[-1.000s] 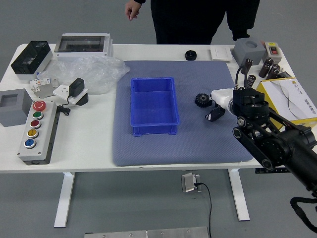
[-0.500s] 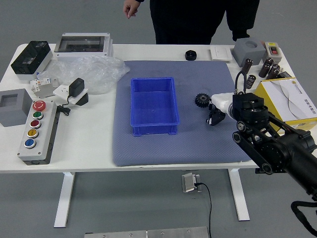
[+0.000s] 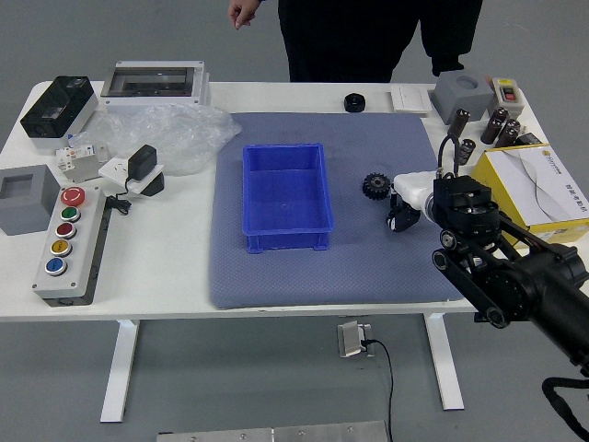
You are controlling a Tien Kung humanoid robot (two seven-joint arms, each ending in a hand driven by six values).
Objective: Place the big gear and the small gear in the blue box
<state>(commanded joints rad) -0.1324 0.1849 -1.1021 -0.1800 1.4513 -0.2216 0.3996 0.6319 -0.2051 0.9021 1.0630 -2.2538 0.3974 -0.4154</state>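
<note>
My right hand (image 3: pixel 403 208), white on its back with black parts, hangs low over the right part of the grey-blue mat (image 3: pixel 368 272). Just left of it a black toothed gear (image 3: pixel 375 186) lies flat on the mat, with a narrow gap between them. Whether it is the big or the small gear I cannot tell, and no second gear can be made out; the area under my hand is hidden. The blue box (image 3: pixel 287 195) stands open at the mat's middle, with no gear visible inside. My left hand is out of view.
A black round part (image 3: pixel 354 102) lies near the far edge. A yellow-edged box (image 3: pixel 534 184) and dark cylinders (image 3: pixel 497 124) are at the right. Plastic wrap (image 3: pixel 184 138) and a button panel (image 3: pixel 69 244) lie left. A person stands at the far side, one hand (image 3: pixel 243 12) hanging beyond the table.
My right hand's lower part has drawn in and shifted slightly right, and its wrist has turned a little. The gear and blue box have stayed put. The person's hand has moved slightly left and up.
</note>
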